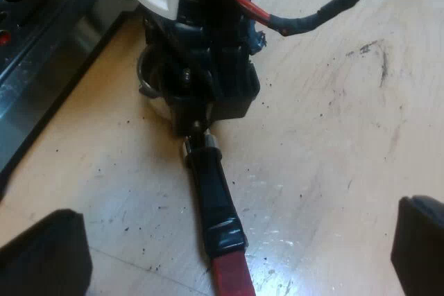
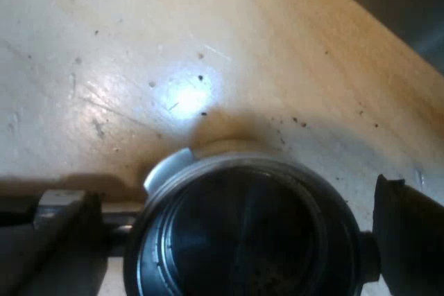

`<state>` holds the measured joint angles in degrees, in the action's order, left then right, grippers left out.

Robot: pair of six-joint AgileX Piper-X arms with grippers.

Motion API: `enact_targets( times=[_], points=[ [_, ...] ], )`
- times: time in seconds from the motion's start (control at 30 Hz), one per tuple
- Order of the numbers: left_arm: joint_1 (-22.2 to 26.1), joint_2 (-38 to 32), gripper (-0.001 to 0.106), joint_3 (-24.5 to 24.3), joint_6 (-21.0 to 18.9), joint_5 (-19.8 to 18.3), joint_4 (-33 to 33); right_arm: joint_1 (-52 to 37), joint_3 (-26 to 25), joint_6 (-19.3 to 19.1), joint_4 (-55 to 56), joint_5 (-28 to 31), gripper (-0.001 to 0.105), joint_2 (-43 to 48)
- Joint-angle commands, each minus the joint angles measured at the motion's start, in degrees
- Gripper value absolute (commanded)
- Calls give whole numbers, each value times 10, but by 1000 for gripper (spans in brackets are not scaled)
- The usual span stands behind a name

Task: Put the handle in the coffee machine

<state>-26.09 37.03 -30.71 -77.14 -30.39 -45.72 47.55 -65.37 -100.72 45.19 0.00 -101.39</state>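
Warm, bright light; white glare patch on wooden table (image 2: pixel 312 67) just beyond holder (image 2: pixel 229 164); soft shadow around holder; sheen on handle (image 1: pixel 216 199).

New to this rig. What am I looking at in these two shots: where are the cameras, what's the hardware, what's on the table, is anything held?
Each picture comes from a camera on one robot arm's wrist, looking past that arm's own two black fingers.

In the left wrist view, the left gripper is open, its fingers wide apart above a wooden table. Ahead of it, the other arm stands over the metal holder, a coffee-machine part whose dark handle points toward the camera and finishes in a red end. The espresso machine stands close by.

The right wrist view looks straight down into the holder's round basket. The right gripper has a finger at each side, so it appears to be gripping it. The holder looks to be resting on the table, not yet in the machine.
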Motion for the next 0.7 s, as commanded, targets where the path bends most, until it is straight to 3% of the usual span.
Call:
enact_targets(
  times=[0.03,0.13,0.3,0.37,0.4,0.47,0.6,0.7],
  points=[
    [-2,-1,89,-3,-8,2,6,-2,-4,-12,2,-7,79,1],
    [-2,-1,89,-3,-8,2,6,-2,-4,-14,3,-7,75,1],
    [-2,-1,89,-3,-5,2,6,-2,-4,-14,7,-12,54,1],
    [-2,-1,89,-3,-5,2,6,-2,-4,-9,25,-14,28,1],
    [-2,-1,89,-3,-5,2,6,-2,-4,-7,29,-14,26,1],
    [-2,-1,89,-3,-1,2,-4,-2,-4,10,51,-21,1,5],
    [-2,-1,89,-2,35,-4,-27,-2,-4,45,67,-33,0,29],
    [-2,-1,89,1,70,-6,-36,-2,-4,96,77,-33,0,53]
  ],
)
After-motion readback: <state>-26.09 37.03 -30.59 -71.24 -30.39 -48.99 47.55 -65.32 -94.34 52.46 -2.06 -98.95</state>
